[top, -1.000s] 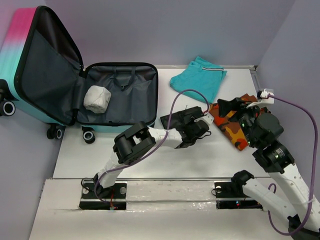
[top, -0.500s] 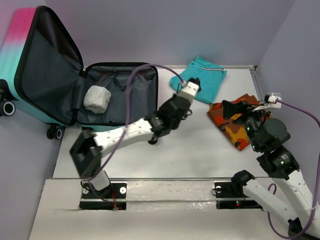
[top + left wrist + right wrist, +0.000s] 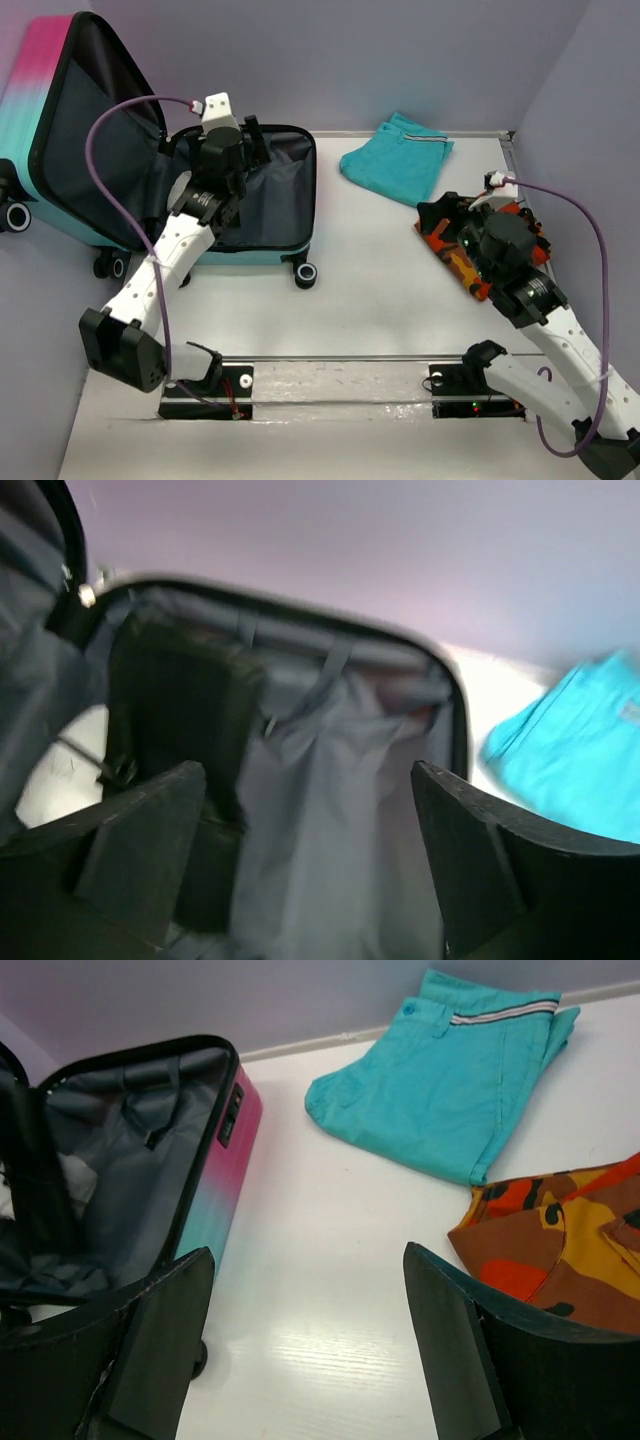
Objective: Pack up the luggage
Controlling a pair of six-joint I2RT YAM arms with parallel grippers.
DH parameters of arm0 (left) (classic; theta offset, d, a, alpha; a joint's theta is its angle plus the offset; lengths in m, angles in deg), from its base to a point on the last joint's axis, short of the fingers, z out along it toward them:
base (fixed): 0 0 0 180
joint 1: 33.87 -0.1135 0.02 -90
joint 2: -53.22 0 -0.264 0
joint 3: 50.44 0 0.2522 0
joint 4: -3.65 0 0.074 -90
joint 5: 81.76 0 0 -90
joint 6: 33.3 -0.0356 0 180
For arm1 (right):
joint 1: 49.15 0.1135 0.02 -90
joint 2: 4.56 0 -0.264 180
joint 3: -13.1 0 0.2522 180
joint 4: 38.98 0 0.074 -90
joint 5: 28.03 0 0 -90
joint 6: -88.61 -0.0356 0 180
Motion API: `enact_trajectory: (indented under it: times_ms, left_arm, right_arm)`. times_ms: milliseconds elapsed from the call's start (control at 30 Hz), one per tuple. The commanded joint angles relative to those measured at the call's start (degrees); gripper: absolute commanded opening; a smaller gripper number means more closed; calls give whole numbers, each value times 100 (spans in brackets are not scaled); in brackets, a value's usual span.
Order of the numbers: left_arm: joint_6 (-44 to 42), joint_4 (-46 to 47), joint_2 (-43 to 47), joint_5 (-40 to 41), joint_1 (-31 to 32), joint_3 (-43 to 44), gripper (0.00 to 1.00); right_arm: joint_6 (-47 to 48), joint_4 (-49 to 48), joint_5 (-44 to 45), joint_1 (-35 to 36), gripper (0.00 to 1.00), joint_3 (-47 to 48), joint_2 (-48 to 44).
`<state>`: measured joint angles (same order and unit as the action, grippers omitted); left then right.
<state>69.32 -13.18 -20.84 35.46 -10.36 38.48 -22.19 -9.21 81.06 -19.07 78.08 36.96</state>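
Pink-to-teal hard-shell luggage (image 3: 275, 205) is laid open; above its grey lining the left fingers (image 3: 140, 850) are spread wide, empty; well right of it, the right fingers (image 3: 150, 1350) likewise.

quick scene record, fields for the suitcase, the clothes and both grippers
luggage: open, lid raised
inside: black item, white bundle
on table: teal garment, orange camo garment
left gripper: open, empty, over the luggage
right gripper: open, empty, at the orange camo garment
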Motion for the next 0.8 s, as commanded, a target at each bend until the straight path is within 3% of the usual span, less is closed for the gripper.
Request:
enact_trajectory:
  times_ms: [0,200,400,533,667,767]
  left_arm:
    - [-23,-485,-153,-374,-30,9,98]
    - [170,-343,120,-1315,66,-141,96]
    - [539,-168,497,-1659,943,-527,91]
    - [1030,709,569,-1799,1709,-1046,90]
    - [1172,1150,402,-2046,2052,-1433,89]
    - [1155,1361,314,-1993,2298,-1617,89]
  right_arm:
    - [-56,-379,-178,6,82,-68,365]
    - [-91,-705,-81,-186,77,63,1322]
    - [-293,-986,-1187,-1756,75,685,2561]
    - [-609,-1082,-2100,-2645,80,1344,3800]
    - [-566,-1100,-2269,-2973,85,2153,4986]
    - [-767,-1048,-2919,-3184,88,2855,5980]
